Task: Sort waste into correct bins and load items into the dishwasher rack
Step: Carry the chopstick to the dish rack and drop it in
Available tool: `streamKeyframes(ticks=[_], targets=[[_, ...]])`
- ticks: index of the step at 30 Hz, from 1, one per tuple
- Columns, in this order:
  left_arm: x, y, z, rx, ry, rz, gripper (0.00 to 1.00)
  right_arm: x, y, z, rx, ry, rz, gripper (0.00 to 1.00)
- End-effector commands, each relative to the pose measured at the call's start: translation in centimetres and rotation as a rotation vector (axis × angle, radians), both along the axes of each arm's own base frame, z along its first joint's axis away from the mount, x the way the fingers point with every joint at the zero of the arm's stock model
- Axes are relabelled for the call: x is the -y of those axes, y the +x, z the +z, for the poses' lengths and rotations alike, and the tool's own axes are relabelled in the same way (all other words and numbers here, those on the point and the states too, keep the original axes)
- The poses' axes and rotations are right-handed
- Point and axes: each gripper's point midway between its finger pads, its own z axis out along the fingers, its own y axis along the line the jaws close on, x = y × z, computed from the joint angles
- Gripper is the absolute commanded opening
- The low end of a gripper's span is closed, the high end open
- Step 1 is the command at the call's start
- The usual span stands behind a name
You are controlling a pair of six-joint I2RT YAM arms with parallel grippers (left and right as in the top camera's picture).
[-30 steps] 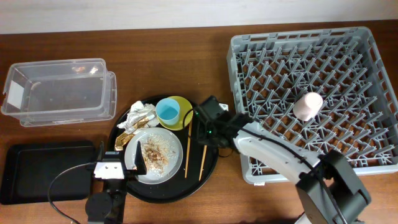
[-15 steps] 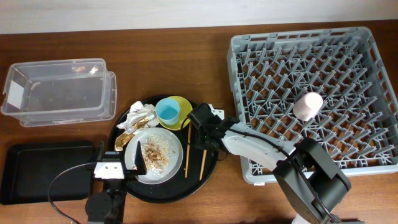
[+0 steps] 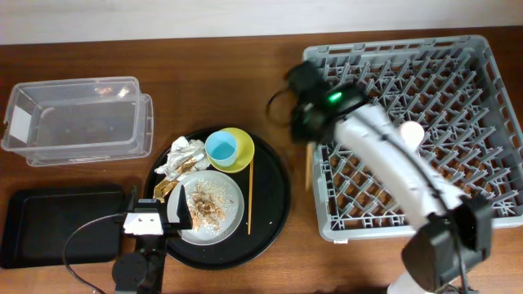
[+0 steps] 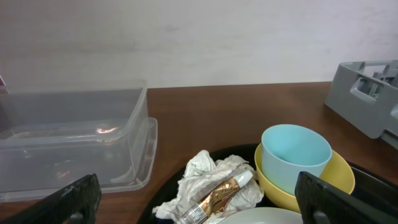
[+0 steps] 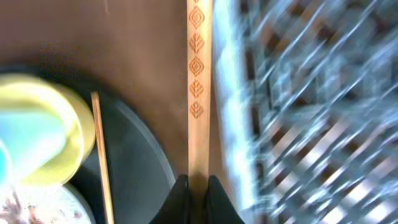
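My right gripper [image 3: 309, 122] is shut on one wooden chopstick [image 3: 308, 170], [image 5: 199, 93] and holds it in the air at the left edge of the grey dishwasher rack [image 3: 458, 73]. The second chopstick [image 3: 249, 196] lies on the round black tray [image 3: 274, 204]. A blue cup [image 3: 221, 148] sits in the yellow-green bowl [image 3: 243, 145]. The plate [image 3: 232, 196] carries food scraps [image 3: 204, 202]. Crumpled wrappers [image 4: 214, 186] lie beside them. A pink cup [image 3: 409, 135] stands in the rack. My left gripper [image 4: 205, 202] is open, raised, in front of the wrappers.
The clear tub [image 3: 78, 118] stands at the back left. The shallow black tray [image 3: 57, 224] lies at the front left. The rack fills the right half of the table. The right wrist view is motion-blurred on the rack side.
My right gripper took one chopstick off the round tray and lifted it up and right to the rack's left edge. The left arm has not moved.
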Motion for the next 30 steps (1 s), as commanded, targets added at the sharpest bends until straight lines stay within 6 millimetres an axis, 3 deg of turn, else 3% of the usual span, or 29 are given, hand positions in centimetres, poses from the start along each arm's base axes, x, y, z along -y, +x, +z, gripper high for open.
streamKeyframes(ticks=[1, 4, 8, 11, 14, 17, 18, 19, 23, 26, 27, 30], targets=[[0.2, 0.0, -0.2, -0.002, 0.019, -0.011, 1.0, 4.8, 2.0, 2.1, 0.052, -0.058, 0.211, 0.04], [0.2, 0.0, -0.2, -0.001, 0.019, -0.011, 0.99, 9.0, 3.6, 1.6, 0.052, -0.02, 0.123, 0.04], [0.2, 0.0, -0.2, -0.002, 0.019, -0.011, 0.99, 9.8, 6.4, 1.1, 0.116, 0.085, 0.137, 0.04], [0.2, 0.0, -0.2, -0.002, 0.019, -0.011, 0.99, 9.5, 7.9, -0.5, 0.123, 0.088, 0.141, 0.04], [0.2, 0.0, -0.2, -0.002, 0.019, -0.011, 0.99, 9.4, 8.6, -3.1, 0.083, 0.09, 0.14, 0.12], [0.2, 0.0, -0.2, -0.002, 0.019, -0.011, 1.0, 8.9, 8.4, -3.9, 0.056, 0.121, 0.15, 0.4], [0.2, 0.0, -0.2, -0.002, 0.019, -0.011, 1.0, 8.4, 8.3, -3.6, 0.057, 0.152, 0.162, 0.48], [0.2, 0.0, -0.2, -0.002, 0.019, -0.011, 0.99, 7.7, 8.1, -3.3, 0.057, 0.19, 0.177, 0.5], [0.2, 0.0, -0.2, -0.002, 0.019, -0.011, 0.99, 5.9, 6.4, -1.2, 0.044, 0.301, 0.205, 0.5], [0.2, 0.0, -0.2, -0.002, 0.019, -0.011, 0.99, 0.7, 2.8, 0.4, -0.049, 0.508, 0.312, 0.44], [0.2, 0.0, -0.2, -0.002, 0.019, -0.011, 0.99, -1.3, 1.1, 0.1, -0.108, 0.509, 0.352, 0.4], [0.2, 0.0, -0.2, -0.002, 0.019, -0.011, 0.99, -5.8, -2.0, -0.7, -0.194, 0.464, 0.414, 0.43]])
